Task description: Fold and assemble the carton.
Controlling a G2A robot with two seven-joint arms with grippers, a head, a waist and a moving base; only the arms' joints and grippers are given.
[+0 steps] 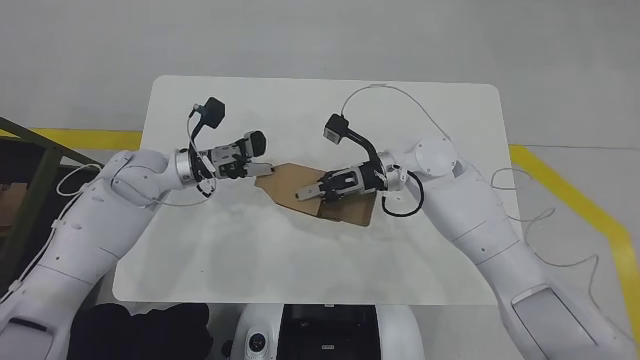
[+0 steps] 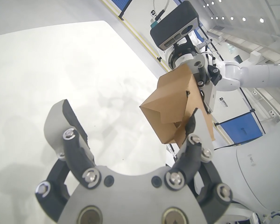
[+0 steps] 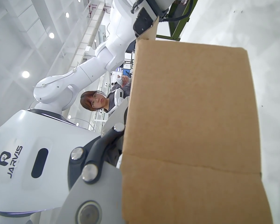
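The left gripper (image 2: 130, 120) is spread wide. One fingertip (image 2: 193, 123) touches the carton (image 2: 172, 99) at its folded end flaps, and the other fingertip is well apart from the carton. The right gripper (image 1: 305, 193) is clamped on the carton's side wall from the opposite end, with one finger flat along the outside. The carton, partly erected and tilted, sits between the two grippers, with the table (image 1: 300, 110) beneath it, its middle under the carton.
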